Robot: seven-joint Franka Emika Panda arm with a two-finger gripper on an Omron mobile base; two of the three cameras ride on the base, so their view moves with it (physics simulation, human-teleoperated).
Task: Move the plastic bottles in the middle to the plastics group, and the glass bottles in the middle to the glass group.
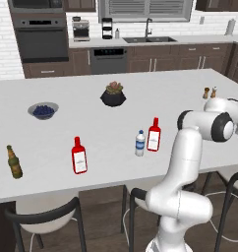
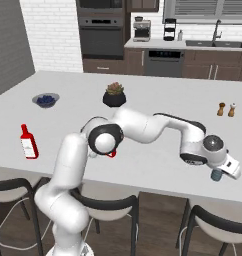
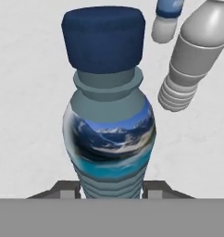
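Note:
My gripper [image 3: 111, 190] is shut on a blue-teal plastic bottle [image 3: 109, 129] with a dark blue cap, its finger tips on either side of the ribbed base. In the right base view the gripper [image 2: 219, 171] is low over the counter's right front, the bottle's [image 2: 216, 175] base showing beneath it. Just beyond stand a grey plastic bottle [image 3: 188, 60] and another with a blue label [image 3: 167, 16]. At mid-counter a clear blue-capped bottle [image 1: 139, 143] stands beside a red white-labelled bottle [image 1: 154, 134]. Far left are an identical red bottle [image 1: 79, 155] and an olive-brown bottle [image 1: 14, 162].
A bowl of blueberries [image 1: 43, 110] and a potted plant [image 1: 113, 94] sit further back on the white counter [image 1: 67, 128]. Salt and pepper shakers [image 2: 226, 109] stand at the right. Stools [image 2: 105, 207] line the front edge.

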